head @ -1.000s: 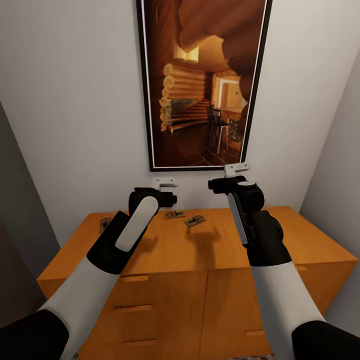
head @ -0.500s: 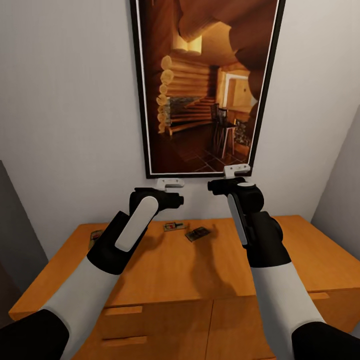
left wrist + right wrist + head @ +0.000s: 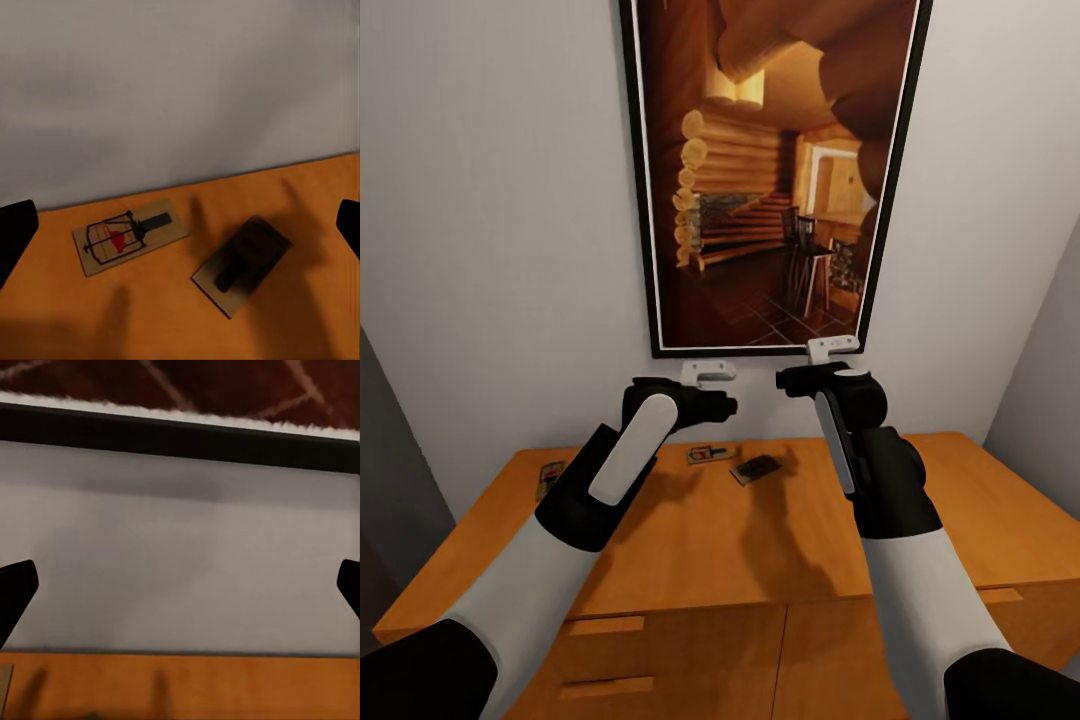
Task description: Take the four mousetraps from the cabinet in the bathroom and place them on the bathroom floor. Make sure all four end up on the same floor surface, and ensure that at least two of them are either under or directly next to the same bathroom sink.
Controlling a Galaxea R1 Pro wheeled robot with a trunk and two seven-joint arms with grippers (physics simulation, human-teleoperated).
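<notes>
The orange-brown cabinet [image 3: 690, 540] stands against the wall below me. Three mousetraps lie on its top near the wall: one with a red mark [image 3: 710, 453] [image 3: 129, 236], a darker one [image 3: 757, 467] [image 3: 241, 264] beside it, and one near the left end [image 3: 550, 473]. My left gripper [image 3: 712, 392] [image 3: 180, 232] hovers open above the first two, nothing between its fingers. My right gripper [image 3: 810, 368] [image 3: 180, 592] hangs open over the cabinet's back edge, facing the wall. The bathroom floor and the sink are out of view.
A tall framed picture of a log cabin interior [image 3: 770, 170] hangs on the pale wall just above the grippers; its black lower frame [image 3: 180, 435] is close. Cabinet drawer fronts with bar handles [image 3: 605, 625] face me. Grey walls close in on both sides.
The camera has come closer to the cabinet, so the whole view has shifted. My left gripper has edged slightly to the right over the two traps. The traps lie as before.
</notes>
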